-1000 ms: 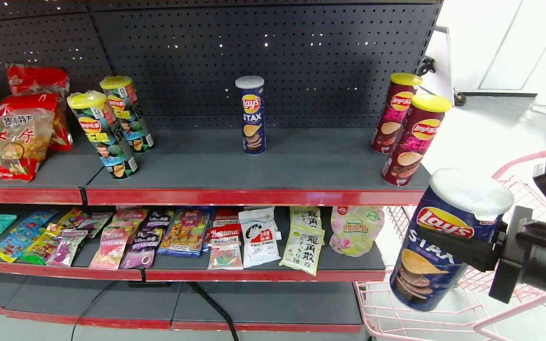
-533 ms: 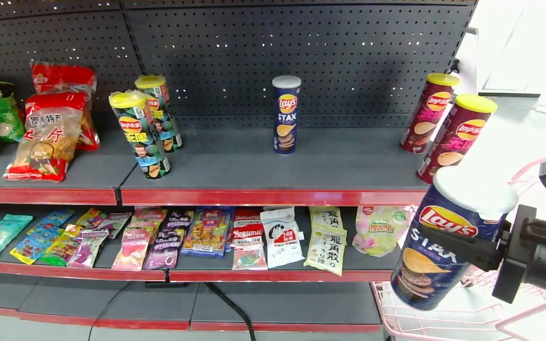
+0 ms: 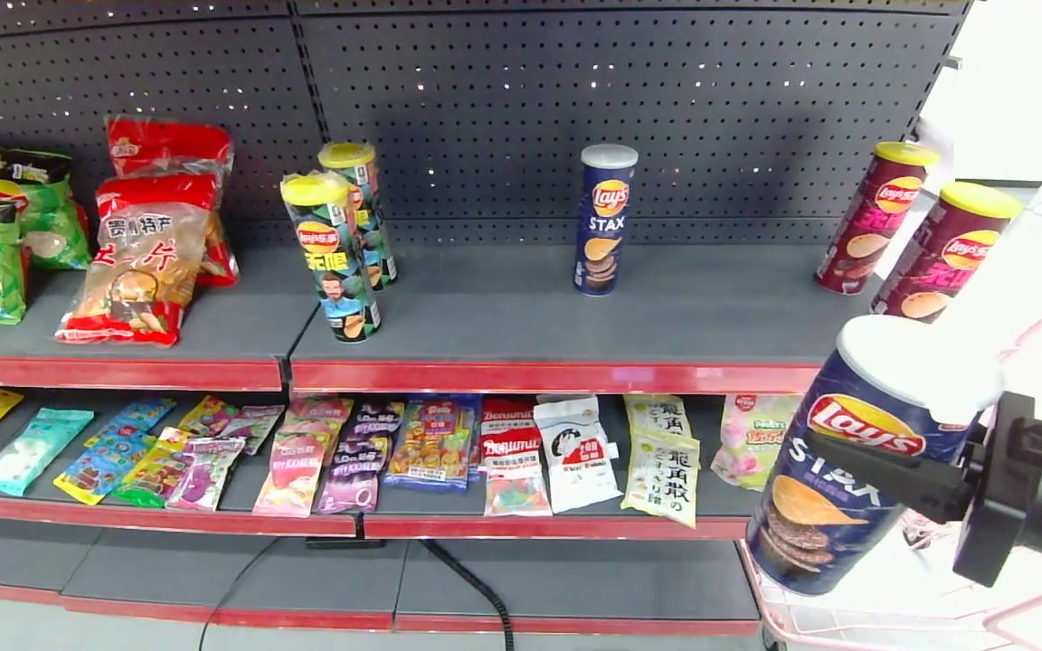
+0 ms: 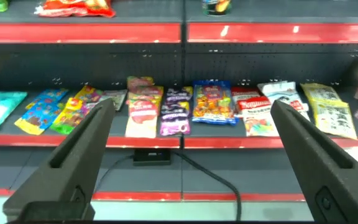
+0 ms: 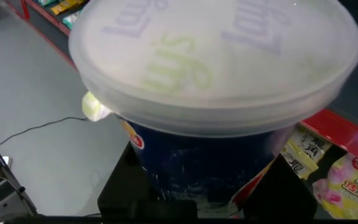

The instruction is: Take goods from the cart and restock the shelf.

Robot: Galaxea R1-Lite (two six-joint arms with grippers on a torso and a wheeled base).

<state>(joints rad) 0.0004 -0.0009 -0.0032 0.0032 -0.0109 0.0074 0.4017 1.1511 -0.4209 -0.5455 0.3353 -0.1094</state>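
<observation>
Head view: right gripper clamps blue can; left wrist view: left gripper spread.

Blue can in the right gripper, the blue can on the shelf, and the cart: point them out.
held blue can (image 3: 860, 423), head view, on its front label.
shelf blue can (image 3: 604, 221), head view, middle of its side.
cart (image 3: 1041, 600), head view, on its pink frame bar.

On the top shelf a lone can stands between a pair of cans at left and another pair at right; the held can hangs before the lower shelf's right end.
</observation>
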